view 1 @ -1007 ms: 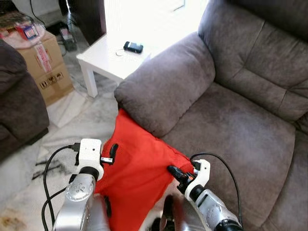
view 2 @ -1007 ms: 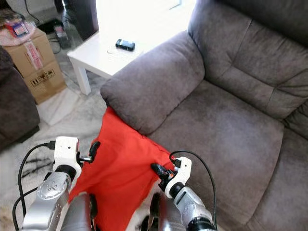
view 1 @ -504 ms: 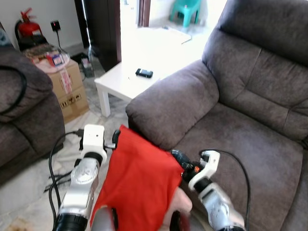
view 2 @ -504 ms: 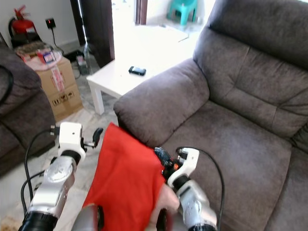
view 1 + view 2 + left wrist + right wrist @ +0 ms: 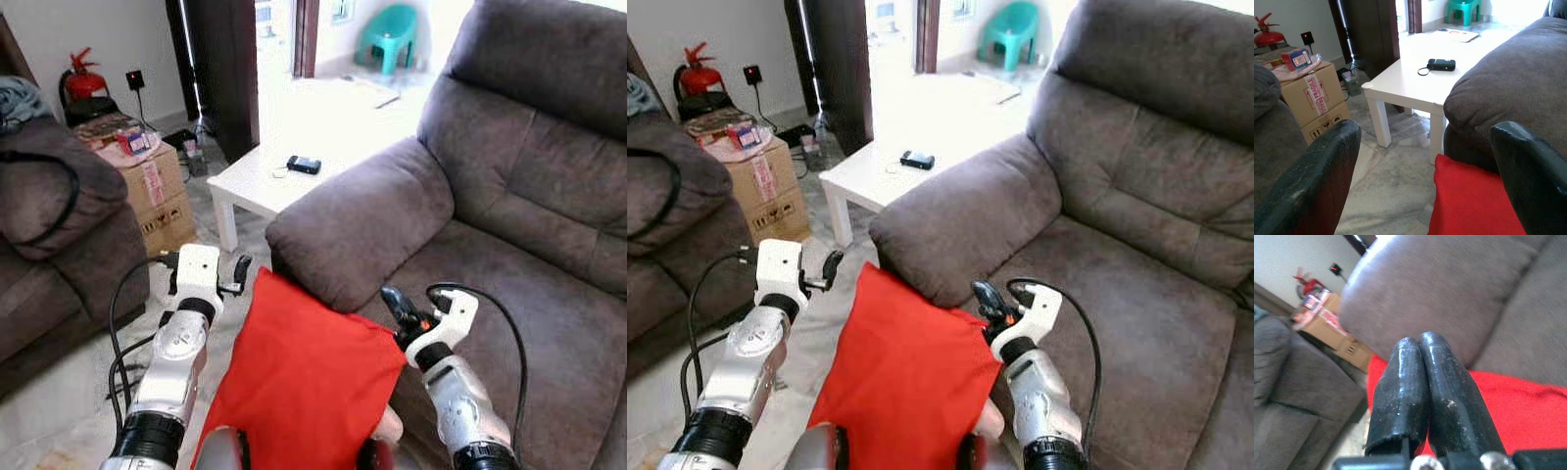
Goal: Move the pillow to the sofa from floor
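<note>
A red pillow (image 5: 304, 382) rests between my two arms, its top edge level with the front of the grey sofa's armrest (image 5: 362, 225). My left gripper (image 5: 1425, 142) stands open at the pillow's upper left corner, the fingers spread wide with the red corner below them. My right gripper (image 5: 394, 304) is shut, its two fingers (image 5: 1420, 382) pressed together with nothing between them, lying against the pillow's upper right corner. The sofa seat (image 5: 529, 323) lies to the right of the pillow.
A low white table (image 5: 284, 181) with a black device (image 5: 305, 164) stands beyond the armrest. A taped cardboard box (image 5: 157, 191) and a second grey sofa (image 5: 49, 255) are on the left. Marble floor shows between them.
The pillow has stayed about where it was by the armrest, while both grippers have risen. The camera has tilted up, so more of the room shows.
</note>
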`<state>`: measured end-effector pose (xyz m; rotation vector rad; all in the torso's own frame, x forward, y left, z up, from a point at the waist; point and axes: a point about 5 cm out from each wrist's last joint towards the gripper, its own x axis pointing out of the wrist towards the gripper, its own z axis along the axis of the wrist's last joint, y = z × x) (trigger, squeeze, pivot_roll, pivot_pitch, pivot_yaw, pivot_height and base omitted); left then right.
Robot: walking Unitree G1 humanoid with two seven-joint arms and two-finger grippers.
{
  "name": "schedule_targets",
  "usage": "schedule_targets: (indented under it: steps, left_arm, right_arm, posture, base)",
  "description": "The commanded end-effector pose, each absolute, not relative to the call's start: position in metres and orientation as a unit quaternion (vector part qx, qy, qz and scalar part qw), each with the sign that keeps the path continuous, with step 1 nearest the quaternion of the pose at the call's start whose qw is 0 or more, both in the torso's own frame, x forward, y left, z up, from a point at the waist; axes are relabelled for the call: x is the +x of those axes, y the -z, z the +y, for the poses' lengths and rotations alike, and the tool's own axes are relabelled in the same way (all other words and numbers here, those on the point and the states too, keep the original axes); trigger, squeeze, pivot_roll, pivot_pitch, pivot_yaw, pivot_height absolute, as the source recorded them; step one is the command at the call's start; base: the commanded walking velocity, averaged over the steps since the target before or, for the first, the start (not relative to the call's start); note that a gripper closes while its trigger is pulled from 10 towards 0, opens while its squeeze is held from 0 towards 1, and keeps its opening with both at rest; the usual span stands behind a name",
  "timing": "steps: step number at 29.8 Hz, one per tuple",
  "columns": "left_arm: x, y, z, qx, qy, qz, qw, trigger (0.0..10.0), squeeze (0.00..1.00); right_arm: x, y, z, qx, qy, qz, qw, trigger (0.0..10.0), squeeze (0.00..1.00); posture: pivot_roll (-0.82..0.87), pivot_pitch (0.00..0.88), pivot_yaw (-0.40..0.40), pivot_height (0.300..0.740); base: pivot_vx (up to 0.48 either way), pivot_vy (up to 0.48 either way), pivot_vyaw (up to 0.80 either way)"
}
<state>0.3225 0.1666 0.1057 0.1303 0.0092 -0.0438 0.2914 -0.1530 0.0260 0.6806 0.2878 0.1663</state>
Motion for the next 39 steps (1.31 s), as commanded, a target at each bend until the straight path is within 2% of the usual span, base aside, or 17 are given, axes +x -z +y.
schedule_targets:
  steps: [1, 6, 14, 39]
  left_arm:
    - [0.323, -0.107, 0.163, 0.071, 0.029, 0.000, 0.997, 10.0, 0.00]
    - [0.321, -0.101, 0.168, 0.068, 0.025, 0.007, 0.997, 10.0, 0.00]
    - [0.318, -0.098, 0.168, 0.056, 0.029, 0.008, 0.998, 10.0, 0.00]
    - [0.318, -0.097, 0.169, 0.057, 0.021, 0.007, 0.998, 10.0, 0.00]
  right_arm:
    - [0.295, -0.026, -0.158, 0.323, -0.066, 0.144, 0.933, 10.0, 0.00]
    - [0.300, -0.023, -0.168, 0.320, -0.012, 0.160, 0.934, 10.0, 0.00]
    - [0.306, -0.023, -0.166, 0.308, -0.011, 0.176, 0.935, 10.0, 0.00]
    - [0.304, -0.015, -0.162, 0.315, -0.007, 0.190, 0.930, 10.0, 0.00]
  posture:
    - [0.10, 0.000, -0.079, 0.626]
    - [0.11, 0.000, -0.087, 0.626]
    - [0.11, 0.000, -0.080, 0.626]
    - [0.11, 0.000, -0.084, 0.626]
  base:
    - [0.000, 0.000, 0.00]
    - [0.000, 0.000, 0.00]
    - [0.000, 0.000, 0.00]
    - [0.260, 0.000, 0.00]
